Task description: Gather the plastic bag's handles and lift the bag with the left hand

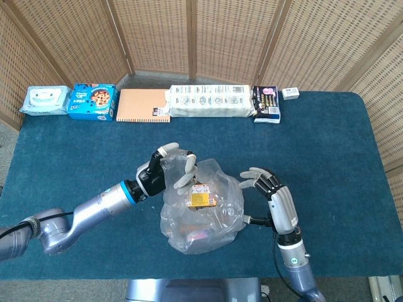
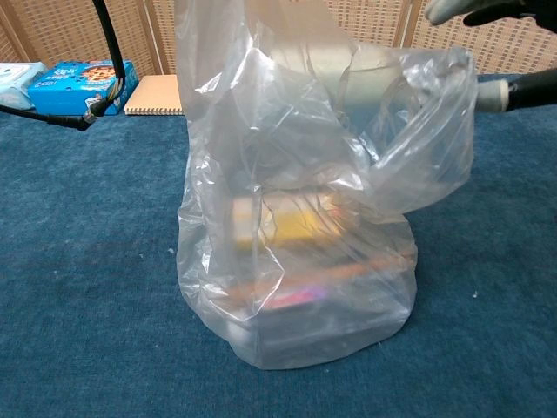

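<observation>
A clear plastic bag [image 1: 201,214] with a yellow-labelled packet and other goods inside stands on the blue table [image 1: 327,145] near the front edge. My left hand [image 1: 169,168] grips the bag's left handle at the bag's upper left and holds it raised. At the bag's right side my right hand [image 1: 275,196] has its fingers spread, and the right handle is looped over its thumb [image 2: 518,90]. The chest view shows the bag [image 2: 296,244] close up, its right handle stretched up toward the right fingertips [image 2: 446,9].
Along the far edge lie a wipes pack [image 1: 44,99], a blue cookie box [image 1: 92,101], an orange notebook [image 1: 143,105], a long white pack [image 1: 212,100], a dark packet [image 1: 266,104] and a small white box [image 1: 290,94]. A wicker screen stands behind.
</observation>
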